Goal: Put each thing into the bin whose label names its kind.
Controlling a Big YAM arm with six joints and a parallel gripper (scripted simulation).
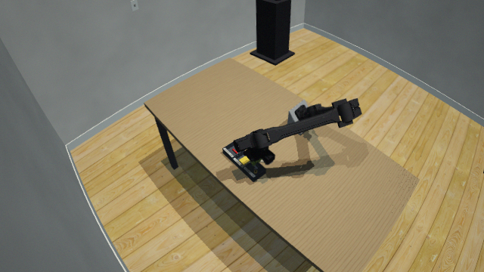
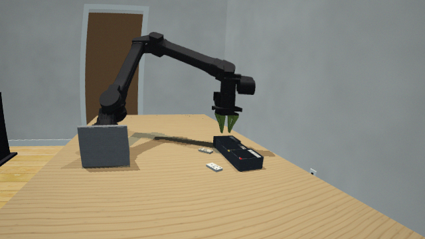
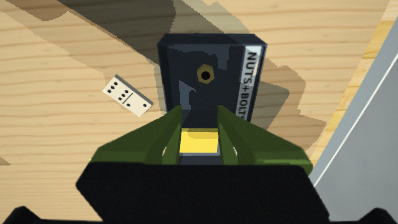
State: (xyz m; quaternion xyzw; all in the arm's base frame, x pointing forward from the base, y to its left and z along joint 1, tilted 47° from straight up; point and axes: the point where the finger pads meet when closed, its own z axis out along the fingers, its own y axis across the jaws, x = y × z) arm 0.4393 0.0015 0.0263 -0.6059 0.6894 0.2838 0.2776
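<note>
Lying left of the gripper (image 2: 226, 131) in the wrist view, a domino (image 3: 127, 96) rests flat on the table (image 3: 45, 130), its long axis slanting down to the right, just clear of the bin wall; a second domino (image 2: 214, 166) lies farther out. Rightward, the NUTS+BOLTS bin (image 3: 163, 65) holds a nut (image 3: 205, 74). Above the bins, the fingers stand partly apart and empty, and a yellow piece (image 3: 199, 140) seems to lie in a bin beneath them

From high in a room corner, the top view looks down on the whole long wooden table (image 1: 227, 98); the exterior view stands low at its end; the wrist view peers straight down, close, sharing the black labelled bin (image 3: 212, 55) with both
</note>
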